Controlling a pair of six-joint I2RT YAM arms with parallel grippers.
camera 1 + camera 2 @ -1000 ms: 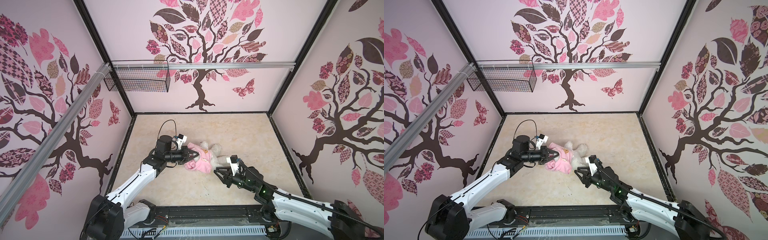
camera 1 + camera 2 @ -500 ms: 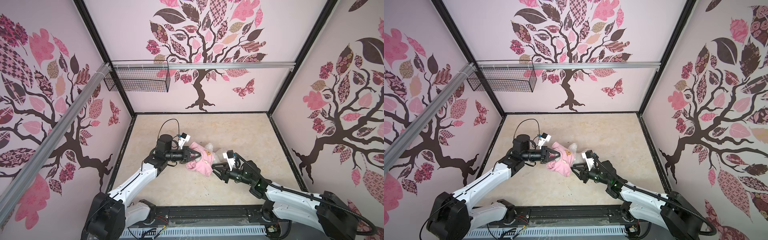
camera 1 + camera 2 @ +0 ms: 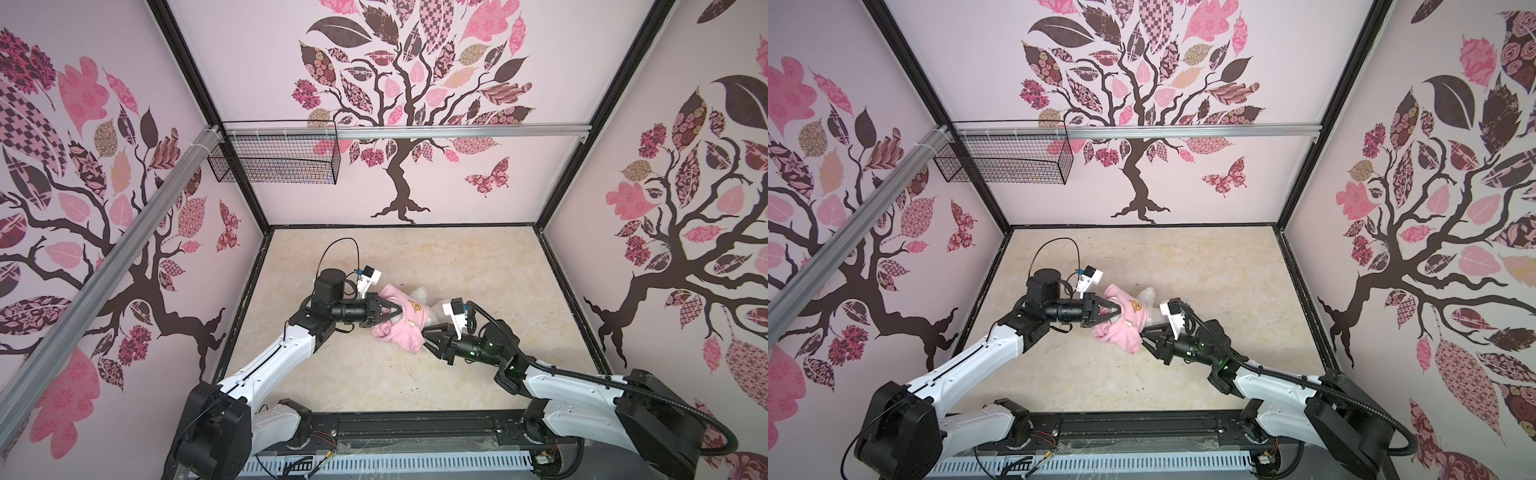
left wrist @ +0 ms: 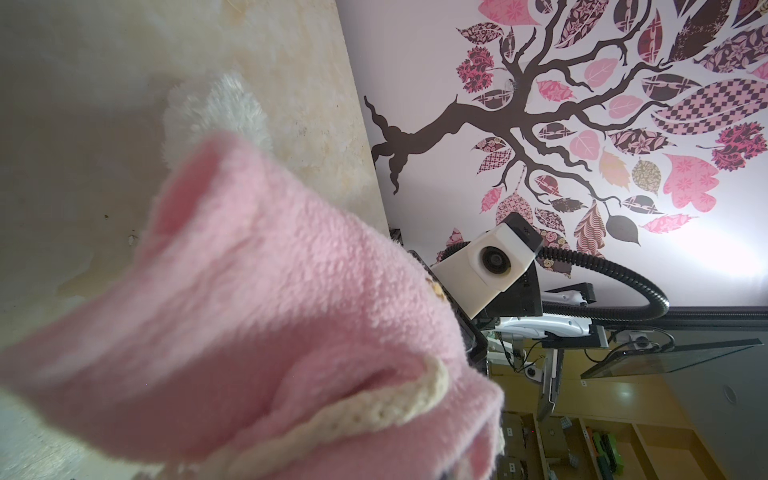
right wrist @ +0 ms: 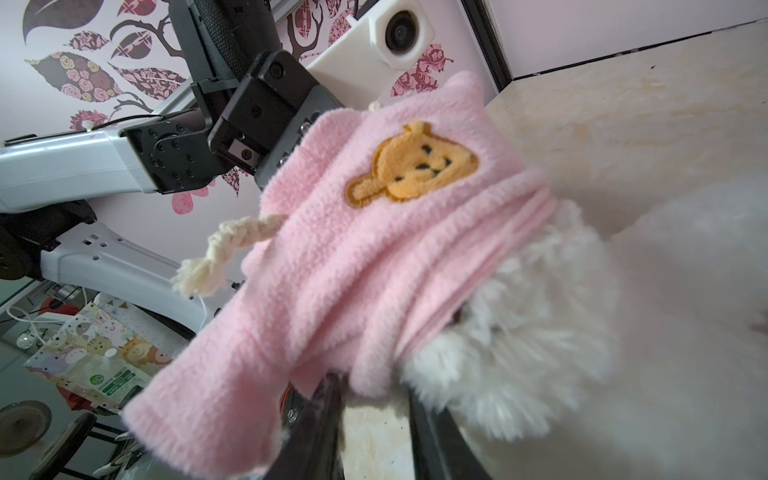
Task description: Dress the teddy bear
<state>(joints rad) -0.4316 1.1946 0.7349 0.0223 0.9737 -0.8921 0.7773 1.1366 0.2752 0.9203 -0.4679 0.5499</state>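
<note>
The teddy bear is white and curly-furred and is held up above the beige floor, its upper part inside the pink shirt with an orange bear-face patch. White fur shows past the shirt's edge. My left gripper is shut on the shirt's hood end, and pink fabric hides its jaws in the left wrist view. My right gripper is at the shirt's lower hem beside the bear. Its jaws stand apart with bare floor between them, and hem and fur lie over the tips.
A black wire basket hangs on the back wall at the left, under an aluminium rail. Patterned walls enclose the floor on three sides. A black rail runs along the front, where both arm bases sit.
My right gripper has moved left to the shirt's lower hem, and its jaws have narrowed a little. The left gripper has kept its hold on the hood end.
</note>
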